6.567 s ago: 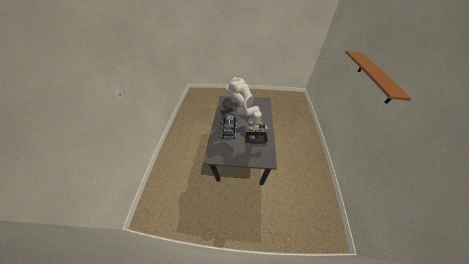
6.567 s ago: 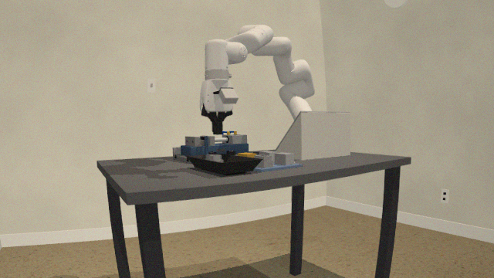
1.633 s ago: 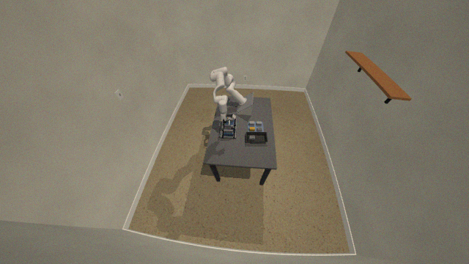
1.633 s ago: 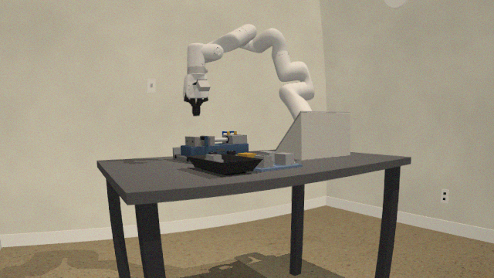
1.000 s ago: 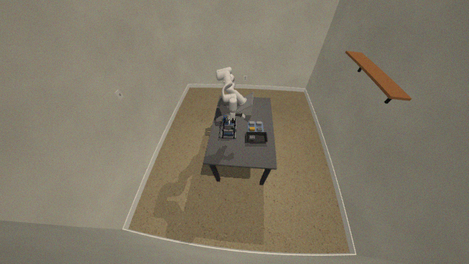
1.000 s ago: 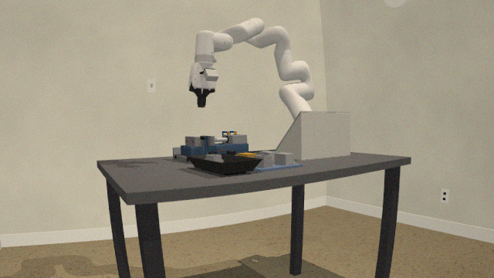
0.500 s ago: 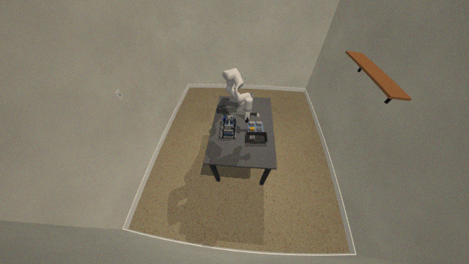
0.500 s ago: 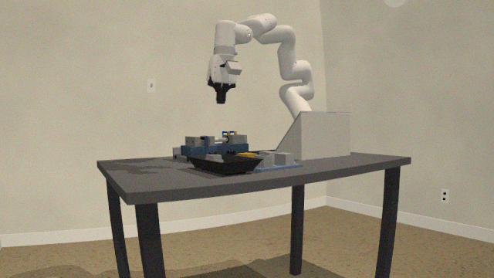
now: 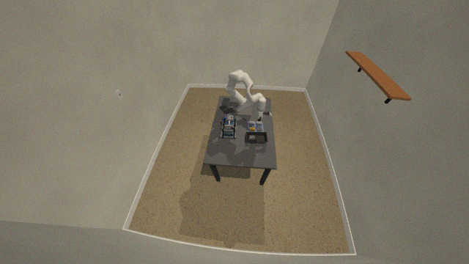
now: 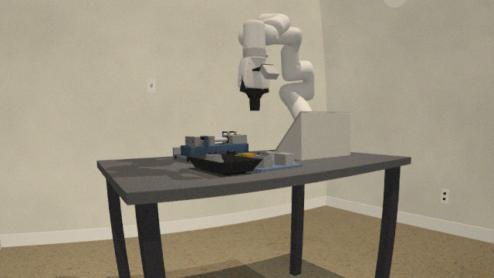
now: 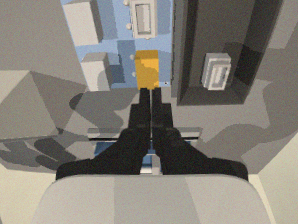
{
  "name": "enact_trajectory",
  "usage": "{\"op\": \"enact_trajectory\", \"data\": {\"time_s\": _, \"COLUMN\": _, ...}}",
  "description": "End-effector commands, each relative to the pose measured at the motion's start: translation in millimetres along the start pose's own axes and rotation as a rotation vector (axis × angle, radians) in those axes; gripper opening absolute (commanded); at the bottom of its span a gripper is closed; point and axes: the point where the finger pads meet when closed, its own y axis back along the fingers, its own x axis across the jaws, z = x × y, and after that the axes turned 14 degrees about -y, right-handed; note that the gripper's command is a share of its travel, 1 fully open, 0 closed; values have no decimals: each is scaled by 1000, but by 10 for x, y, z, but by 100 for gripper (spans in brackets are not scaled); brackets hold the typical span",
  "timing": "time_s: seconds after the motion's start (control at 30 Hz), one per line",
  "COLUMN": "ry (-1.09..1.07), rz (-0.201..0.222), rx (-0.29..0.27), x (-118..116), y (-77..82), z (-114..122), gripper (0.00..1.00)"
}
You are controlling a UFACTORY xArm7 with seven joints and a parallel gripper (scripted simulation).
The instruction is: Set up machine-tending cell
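My gripper (image 9: 259, 119) (image 10: 255, 110) (image 11: 151, 101) is shut and empty, high above the blue infeed plate (image 11: 112, 20). In the wrist view its tips overlap the near end of a brass blank (image 11: 147, 67) (image 9: 252, 129) (image 10: 247, 154) on that plate. Two plain grey blanks (image 11: 82, 22) (image 11: 96, 71) stand along the plate's left side. A pocketed grey part (image 11: 143, 20) lies pocket up beyond the brass blank. Another pocketed part (image 11: 217, 71) (image 9: 251, 137) lies in the black outfeed tray (image 11: 182, 50) (image 10: 228, 167), near one end. The vise (image 9: 229, 125) (image 10: 231, 148) shows no readable contents in its opening.
The vise stands across the table from the plate and tray; its hoses (image 10: 229, 133) stick up. The tray's raised walls lie directly beside the plate. The white arm mount (image 10: 326, 135) (image 11: 30, 105) stands behind the plate.
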Motion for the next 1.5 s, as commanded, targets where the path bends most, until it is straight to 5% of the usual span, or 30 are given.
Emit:
{"op": "enact_trajectory", "data": {"time_s": 0.0, "ry": 2, "rz": -14, "rx": 3, "x": -158, "y": -55, "z": -230, "gripper": 0}}
{"op": "enact_trajectory", "data": {"time_s": 0.03, "ry": 2, "rz": -14, "rx": 3, "x": -158, "y": -55, "z": -230, "gripper": 69}}
{"op": "enact_trajectory", "data": {"time_s": 1.47, "ry": 2, "rz": -14, "rx": 3, "x": -158, "y": -80, "z": -231, "gripper": 69}}
